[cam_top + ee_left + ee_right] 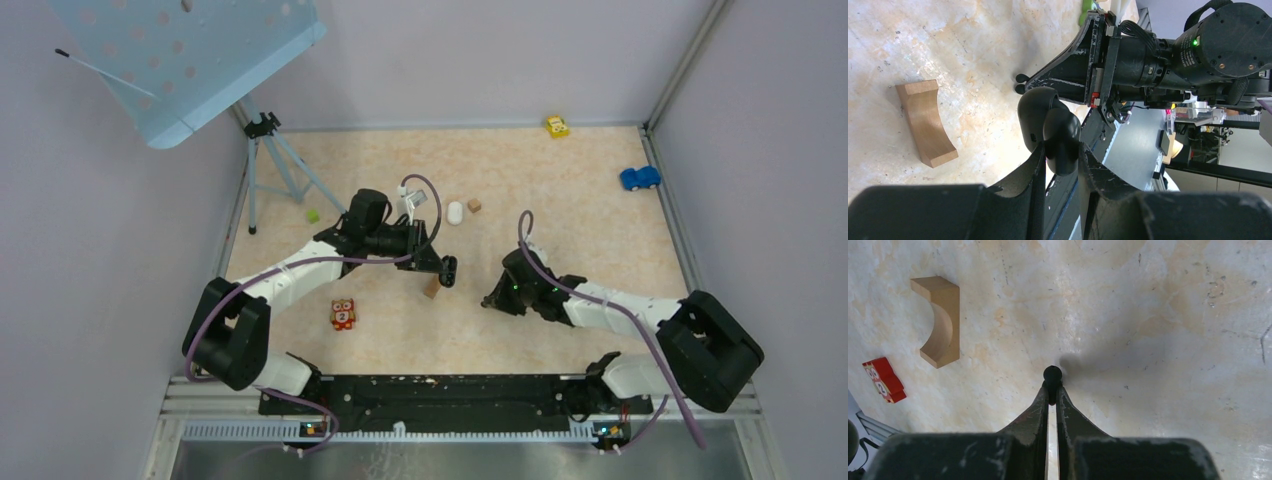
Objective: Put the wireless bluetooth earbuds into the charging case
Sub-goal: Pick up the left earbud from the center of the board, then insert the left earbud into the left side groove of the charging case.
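My left gripper (448,268) (1060,152) is shut on a black charging case (1050,127) and holds it above the table; the case looks open, its two rounded halves side by side. My right gripper (492,298) (1052,389) is shut on a tiny black earbud (1052,373), whose round head sticks out past the fingertips just above the table. In the left wrist view the right gripper (1020,84) points down past the case at the table. No other earbud shows.
A tan wooden arch block (432,288) (925,122) (940,320) lies under the left gripper. A white oval object (455,212), a small wooden cube (474,205), an owl toy (342,314), toy cars (640,178) and a tripod (268,160) stand around.
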`<move>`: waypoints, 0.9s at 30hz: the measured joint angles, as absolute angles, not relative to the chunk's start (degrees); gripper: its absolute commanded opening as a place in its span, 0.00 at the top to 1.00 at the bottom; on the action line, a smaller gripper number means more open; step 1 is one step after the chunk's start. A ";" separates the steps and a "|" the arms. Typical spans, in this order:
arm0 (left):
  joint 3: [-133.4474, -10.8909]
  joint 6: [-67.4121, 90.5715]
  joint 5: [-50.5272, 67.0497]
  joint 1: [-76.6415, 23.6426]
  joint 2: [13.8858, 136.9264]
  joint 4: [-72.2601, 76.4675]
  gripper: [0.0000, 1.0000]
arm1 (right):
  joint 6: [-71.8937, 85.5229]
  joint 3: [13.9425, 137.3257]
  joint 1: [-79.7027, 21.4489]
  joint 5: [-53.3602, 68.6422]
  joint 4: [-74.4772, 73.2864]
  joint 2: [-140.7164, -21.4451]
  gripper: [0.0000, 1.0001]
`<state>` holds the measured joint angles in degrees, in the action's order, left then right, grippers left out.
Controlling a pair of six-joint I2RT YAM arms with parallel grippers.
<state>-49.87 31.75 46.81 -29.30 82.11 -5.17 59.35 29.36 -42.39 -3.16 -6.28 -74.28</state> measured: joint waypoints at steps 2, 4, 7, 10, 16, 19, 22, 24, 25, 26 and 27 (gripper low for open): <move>-49.87 31.73 46.78 -29.30 82.11 -5.17 1.00 | 59.09 29.36 -42.39 -3.62 -7.40 -73.49 1.00; -49.87 31.73 46.78 -29.30 82.11 -5.17 1.00 | 58.54 29.36 -42.37 -4.19 -9.13 -72.34 1.00; -49.89 31.73 46.78 -29.30 82.13 -5.17 1.00 | 57.30 29.36 -42.39 -4.69 -11.27 -68.90 1.00; -50.46 31.57 46.81 -29.30 82.37 -5.19 1.00 | 55.86 29.23 -42.39 -4.64 -11.75 -63.22 1.00; -52.34 30.20 48.38 -29.28 83.42 -5.21 1.00 | 48.49 29.63 -42.76 -2.57 -11.77 -51.79 1.00; -54.50 28.18 52.16 -29.26 85.03 -6.22 1.00 | 41.65 32.42 -43.22 -1.69 -14.74 -50.85 1.00; -57.43 25.45 55.40 -29.26 87.48 -8.73 1.00 | 33.54 35.14 -43.62 -1.61 -16.93 -49.74 1.00; -58.65 24.75 56.88 -29.26 88.95 -10.17 1.00 | 27.55 35.42 -44.21 -1.37 -17.41 -47.07 1.00; -59.05 24.73 57.69 -29.23 89.67 -10.87 1.00 | 25.19 35.42 -44.45 -1.26 -17.63 -45.63 1.00; -59.55 24.82 58.81 -29.23 90.61 -11.75 1.00 | 22.52 35.42 -44.66 -0.97 -17.58 -43.97 1.00; -60.10 25.02 59.99 -29.23 91.64 -12.51 1.00 | 20.38 35.42 -44.77 -0.93 -17.52 -42.63 1.00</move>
<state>-60.10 25.02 59.99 -29.23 91.64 -12.51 20.38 35.42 -44.77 -0.93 -17.52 -42.63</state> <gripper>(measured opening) 0.298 0.020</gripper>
